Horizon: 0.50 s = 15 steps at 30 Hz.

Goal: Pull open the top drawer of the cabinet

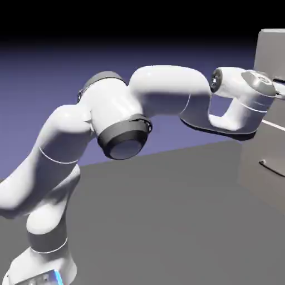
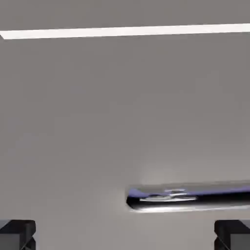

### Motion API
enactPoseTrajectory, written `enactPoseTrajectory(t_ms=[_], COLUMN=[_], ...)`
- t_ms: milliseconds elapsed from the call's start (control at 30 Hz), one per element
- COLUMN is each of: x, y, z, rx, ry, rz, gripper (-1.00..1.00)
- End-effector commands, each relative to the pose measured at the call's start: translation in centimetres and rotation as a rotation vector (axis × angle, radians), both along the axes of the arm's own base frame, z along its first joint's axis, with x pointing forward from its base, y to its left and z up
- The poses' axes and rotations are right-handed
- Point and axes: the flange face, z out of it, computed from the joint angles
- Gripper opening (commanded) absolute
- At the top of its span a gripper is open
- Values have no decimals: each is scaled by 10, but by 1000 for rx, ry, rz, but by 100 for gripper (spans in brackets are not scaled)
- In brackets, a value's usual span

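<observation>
Cabinet (image 1: 267, 111) cut by right edge — handle (image 2: 190, 196) too.

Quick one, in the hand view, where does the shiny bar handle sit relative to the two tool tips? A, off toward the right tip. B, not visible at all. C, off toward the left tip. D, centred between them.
A: the handle lies above the right fingertip and runs off the right edge, well clear of the left one.

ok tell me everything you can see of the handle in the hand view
The handle is a slim horizontal bar, glossy dark metal by its look, with pale and bluish reflections. Its rounded left end shows; its right end runs off the picture's edge. It is mounted on a flat pale grey drawer front, low and right of centre, well below a bright thin seam. The two grey fingertips stand wide apart below it. Nothing touches it.
</observation>
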Motion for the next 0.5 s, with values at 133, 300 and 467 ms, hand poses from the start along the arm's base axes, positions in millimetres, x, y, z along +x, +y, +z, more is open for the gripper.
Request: enactPoseTrajectory(t_ms=[133,300,467], x=[22,40,52], y=[17,39,66], z=[-16,-23,-19], rx=[-378,-771,-1178], ry=[-30,-69,-122], rz=[39,75,101], gripper=[0,0,0])
